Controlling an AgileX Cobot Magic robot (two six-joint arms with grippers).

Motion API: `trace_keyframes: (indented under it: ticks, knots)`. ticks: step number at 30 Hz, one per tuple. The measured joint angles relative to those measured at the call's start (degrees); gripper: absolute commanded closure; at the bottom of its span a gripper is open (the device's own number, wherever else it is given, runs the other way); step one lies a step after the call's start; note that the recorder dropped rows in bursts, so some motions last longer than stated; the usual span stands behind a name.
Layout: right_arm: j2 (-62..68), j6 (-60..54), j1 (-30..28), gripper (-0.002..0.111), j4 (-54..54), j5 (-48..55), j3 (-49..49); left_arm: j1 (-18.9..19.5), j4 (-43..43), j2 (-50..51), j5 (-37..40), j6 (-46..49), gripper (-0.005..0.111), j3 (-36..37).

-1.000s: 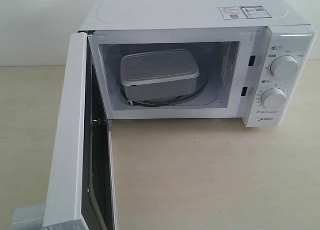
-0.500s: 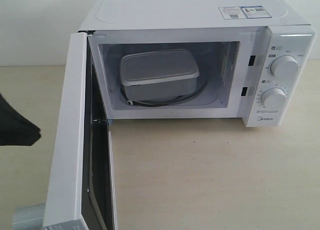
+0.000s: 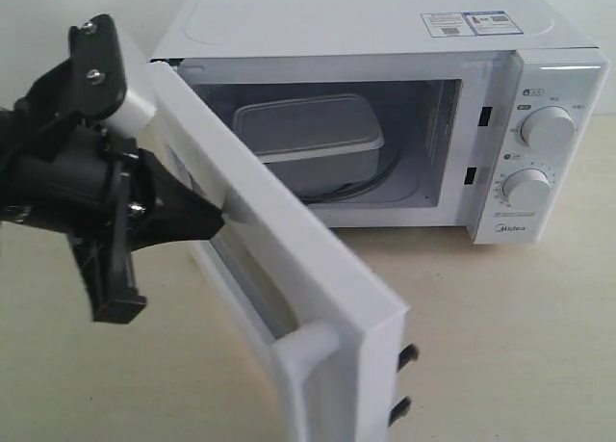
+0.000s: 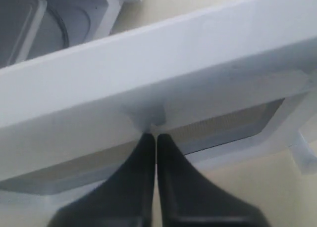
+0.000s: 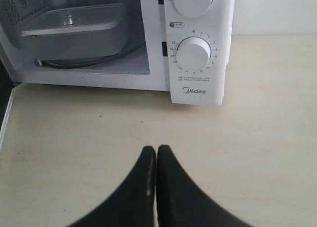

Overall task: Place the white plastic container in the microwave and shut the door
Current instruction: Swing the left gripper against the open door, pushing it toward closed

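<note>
The white plastic container (image 3: 308, 134) sits inside the white microwave (image 3: 385, 23), on the turntable. The door (image 3: 289, 259) stands about half open, its bar handle (image 3: 306, 344) toward the front. My left gripper (image 3: 217, 221) is shut and empty, its tips pressed against the door's outer face. The left wrist view shows this gripper (image 4: 156, 136) touching the door (image 4: 148, 64) by its window, with the container (image 4: 17, 24) beyond. My right gripper (image 5: 156, 149) is shut and empty over the table, in front of the microwave (image 5: 198, 88); the container (image 5: 74, 24) shows inside.
The beige table (image 3: 500, 346) spreads in front of and to the right of the microwave. Two dark latch hooks (image 3: 404, 357) stick out of the door's free edge. Two round dials (image 3: 544, 129) sit on the right panel. The right arm is out of the exterior view.
My left arm has come in from the left and reached the door. The door has swung from fully open to about half open. The container has stayed put.
</note>
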Motion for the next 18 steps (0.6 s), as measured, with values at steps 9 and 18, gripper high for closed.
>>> trace_keyframes:
  ticks: [9,18]
  knots:
    - [0.00,0.00,0.00,0.108,0.00,0.00,0.00,-5.18,-21.51,11.53,-14.29,17.02,0.103,-4.60]
    - [0.00,0.00,0.00,0.108,0.00,0.00,0.00,-5.49,-27.78,15.95,-16.97,18.96,0.103,-10.41]
